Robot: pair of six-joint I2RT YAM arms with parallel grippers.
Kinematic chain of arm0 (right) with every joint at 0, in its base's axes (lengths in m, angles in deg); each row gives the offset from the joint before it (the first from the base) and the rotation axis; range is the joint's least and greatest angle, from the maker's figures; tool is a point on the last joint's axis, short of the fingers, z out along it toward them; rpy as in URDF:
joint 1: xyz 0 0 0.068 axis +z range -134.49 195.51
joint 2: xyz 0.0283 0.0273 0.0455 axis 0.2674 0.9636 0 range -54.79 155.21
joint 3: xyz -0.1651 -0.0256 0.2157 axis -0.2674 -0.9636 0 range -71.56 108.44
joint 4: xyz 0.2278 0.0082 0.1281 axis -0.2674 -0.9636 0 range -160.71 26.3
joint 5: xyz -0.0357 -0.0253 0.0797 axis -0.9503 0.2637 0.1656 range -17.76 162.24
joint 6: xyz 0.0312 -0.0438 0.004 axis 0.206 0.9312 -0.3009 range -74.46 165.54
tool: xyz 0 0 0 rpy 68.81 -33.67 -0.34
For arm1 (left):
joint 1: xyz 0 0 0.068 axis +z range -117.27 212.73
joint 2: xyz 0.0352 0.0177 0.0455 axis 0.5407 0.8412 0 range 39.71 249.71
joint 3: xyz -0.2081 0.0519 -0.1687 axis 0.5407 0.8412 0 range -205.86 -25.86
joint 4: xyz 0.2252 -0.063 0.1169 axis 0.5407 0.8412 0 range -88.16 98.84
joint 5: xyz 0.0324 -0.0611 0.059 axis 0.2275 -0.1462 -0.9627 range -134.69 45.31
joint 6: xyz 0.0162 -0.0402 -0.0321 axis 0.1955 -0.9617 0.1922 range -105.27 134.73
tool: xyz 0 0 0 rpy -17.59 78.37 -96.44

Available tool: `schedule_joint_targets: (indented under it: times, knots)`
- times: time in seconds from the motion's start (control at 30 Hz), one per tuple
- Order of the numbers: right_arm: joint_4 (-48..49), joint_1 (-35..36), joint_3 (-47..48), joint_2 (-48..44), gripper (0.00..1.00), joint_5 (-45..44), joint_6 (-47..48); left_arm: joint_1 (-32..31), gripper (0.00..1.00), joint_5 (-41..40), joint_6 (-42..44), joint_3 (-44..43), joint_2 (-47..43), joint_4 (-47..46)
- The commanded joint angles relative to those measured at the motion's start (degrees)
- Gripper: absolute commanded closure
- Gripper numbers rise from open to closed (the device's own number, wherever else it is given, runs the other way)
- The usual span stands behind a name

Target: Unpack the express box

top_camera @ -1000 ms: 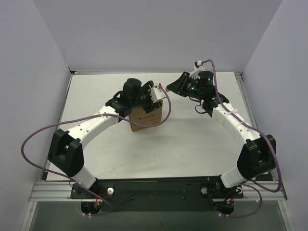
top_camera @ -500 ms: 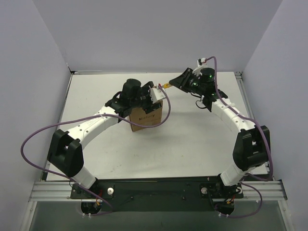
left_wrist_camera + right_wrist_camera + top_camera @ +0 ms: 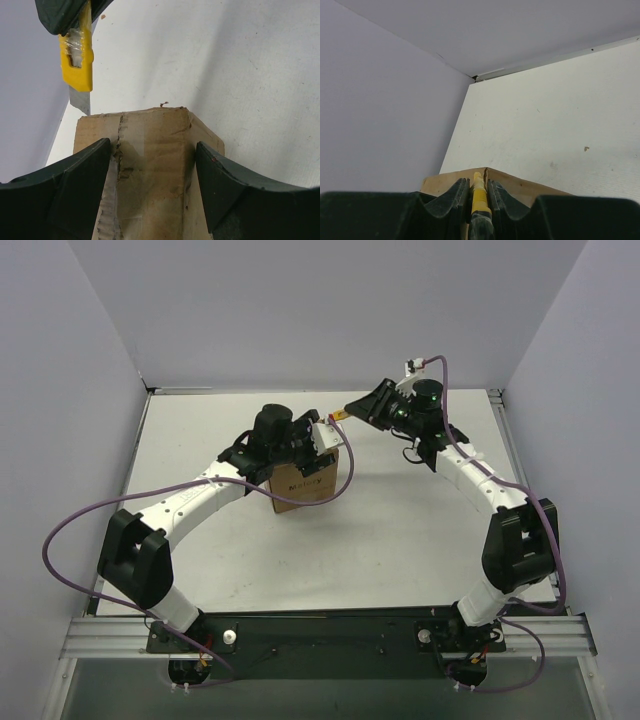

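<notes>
- On the table, the express box sits near centre, slightly toward 10 o'clock; it looks light, stiff and crushable.
- The left gripper stands open at the box.
- The right gripper pinches the utility knife, blade at the box's 1 o'clock corner.

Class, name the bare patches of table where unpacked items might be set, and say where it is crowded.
Free: the wide table stretch nearer than the express box, between both arms; the far-left corner by the wall. Crowded: the far middle, where left jaws stand open at the box and right jaws hold the utility knife at its edge.
</notes>
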Motion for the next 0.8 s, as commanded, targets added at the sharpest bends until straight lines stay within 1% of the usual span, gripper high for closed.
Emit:
schedule_joint_targets:
  times: [0.0,0.47,0.77]
  knots:
    - [3.4,0.9,1.1,-1.1,1.0,0.6,0.4,0.1,0.23,1.3,-1.1,0.8,-1.0,1.7]
    - [4.7,1.1,-0.1,-2.2,1.0,-2.1,3.5,0.1,0.23,1.4,-1.5,0.8,-0.8,2.0]
    - [2.5,1.4,0.6,-1.5,1.0,-2.3,5.3,0.1,0.23,1.4,-1.3,0.6,-0.8,1.9]
